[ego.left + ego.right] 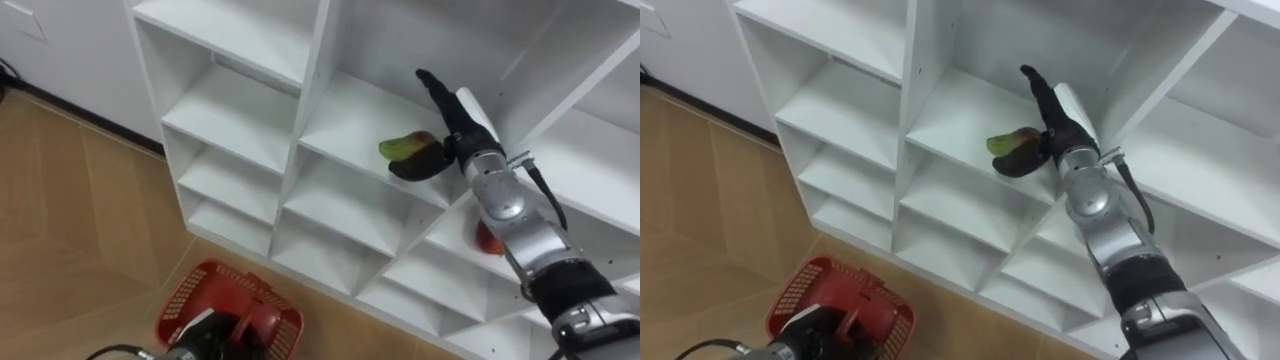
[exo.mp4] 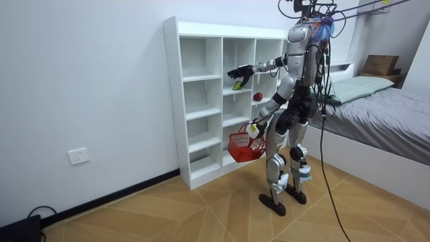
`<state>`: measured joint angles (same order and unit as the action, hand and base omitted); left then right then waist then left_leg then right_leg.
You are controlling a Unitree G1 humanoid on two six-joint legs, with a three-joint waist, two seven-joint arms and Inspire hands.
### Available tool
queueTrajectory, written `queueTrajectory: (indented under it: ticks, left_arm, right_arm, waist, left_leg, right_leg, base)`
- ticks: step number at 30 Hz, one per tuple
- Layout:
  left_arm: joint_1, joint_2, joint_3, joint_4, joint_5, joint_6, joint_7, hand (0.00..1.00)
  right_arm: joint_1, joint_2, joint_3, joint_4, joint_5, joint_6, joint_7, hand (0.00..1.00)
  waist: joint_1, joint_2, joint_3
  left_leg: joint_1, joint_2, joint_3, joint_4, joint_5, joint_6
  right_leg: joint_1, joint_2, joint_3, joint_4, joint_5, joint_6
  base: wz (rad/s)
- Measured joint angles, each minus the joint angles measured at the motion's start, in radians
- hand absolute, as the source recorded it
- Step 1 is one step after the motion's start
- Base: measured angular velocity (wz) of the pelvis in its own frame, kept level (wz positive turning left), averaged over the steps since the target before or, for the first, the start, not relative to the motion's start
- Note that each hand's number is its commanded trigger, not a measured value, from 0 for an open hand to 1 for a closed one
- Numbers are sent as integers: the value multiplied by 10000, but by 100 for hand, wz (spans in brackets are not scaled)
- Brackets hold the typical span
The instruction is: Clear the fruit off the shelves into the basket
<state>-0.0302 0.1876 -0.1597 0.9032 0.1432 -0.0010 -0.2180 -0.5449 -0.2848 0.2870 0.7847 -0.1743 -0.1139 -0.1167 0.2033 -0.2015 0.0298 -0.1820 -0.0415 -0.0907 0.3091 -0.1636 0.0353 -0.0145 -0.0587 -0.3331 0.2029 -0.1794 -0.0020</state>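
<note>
Left eye view, entry one: green fruit [image 1: 403, 147], reddish at one end, lies on a shelf of the white closet [image 1: 240, 125], right of frame centre. Its long axis runs across the frame.

The right hand [image 1: 452, 118] sits just right of it and above. Its fingers are straight and point to the upper left, past the fruit, and the thumb is hooked below the fruit's right end and seems to touch it. The hand is not closed, so you have no grasp yet. The fruit lies left of and below the palm, and I judge the fingers must come down across the short axis.

Entry two: red fruit [image 1: 487, 240], one compartment lower and to the right, half hidden behind the forearm.

Entry three: red basket [image 1: 185, 292], lower left of the frame, its handle clasped by the left hand [image 1: 205, 338]. You can see no fruit in it, though the hand hides part of it.

Right eye view: same layout. The thumb lies against the green fruit's right end and the fingers are straight.

Room view: the robot stands facing the closet with its right arm stretched into the middle column. The basket hangs low in the left hand, well below both fruits. The right hand is much the nearer to either.
</note>
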Motion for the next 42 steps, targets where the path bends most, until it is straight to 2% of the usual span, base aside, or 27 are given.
queueTrajectory:
  ticks: [7, 13, 19, 26, 31, 42]
  left_arm:
    - [-100, 64, 206, -2, 3, -49, 147, 100]
    - [-203, 92, 206, -2, 4, -53, 201, 100]
    - [-219, 100, 205, -2, 3, -53, 207, 100]
    - [-222, -65, 166, 1, 0, -53, 285, 100]
    - [-229, -124, 164, 1, -17, -52, 310, 100]
    - [-268, -87, 52, 11, -23, -49, 323, 100]
  right_arm:
    - [-83, -9, -13, 301, -354, -3, 91, 0]
    - [-197, -144, -37, 328, -377, -90, 90, 0]
    - [-218, -168, -38, 328, -524, -99, 90, 0]
    - [-459, -233, -20, 759, -767, -260, -38, 0]
    - [-647, -245, -29, 927, -1057, -267, -123, 0]
    - [-842, -407, -39, 1058, -1100, -275, -116, 0]
  waist:
    - [87, 14, 8]
    - [140, 59, 41]
    - [151, 57, 41]
    - [223, 42, 52]
    - [182, 73, 123]
    - [167, 101, 152]
  left_leg:
    - [-377, -14, 18, -11, 25, 12]
    - [-379, -16, -1, -74, 24, 12]
    - [-401, -16, 6, -87, 24, 13]
    - [-520, -23, 13, -61, 60, 16]
    - [-613, -23, -13, -34, 60, 15]
    - [-909, -29, -38, 122, 82, 36]
  right_leg:
    - [-393, -16, 29, 4, 0, 1]
    - [-426, -18, 43, 1, -1, 2]
    - [-460, -20, 68, 4, -1, 2]
    - [-585, -29, 94, 20, 2, 7]
    - [-628, -26, 8, 34, 10, 12]
    - [-916, -42, -18, 181, 43, 17]
  base:
    - [0]
    - [0]
    - [-1]
    - [-1]
    - [0]
    - [0]
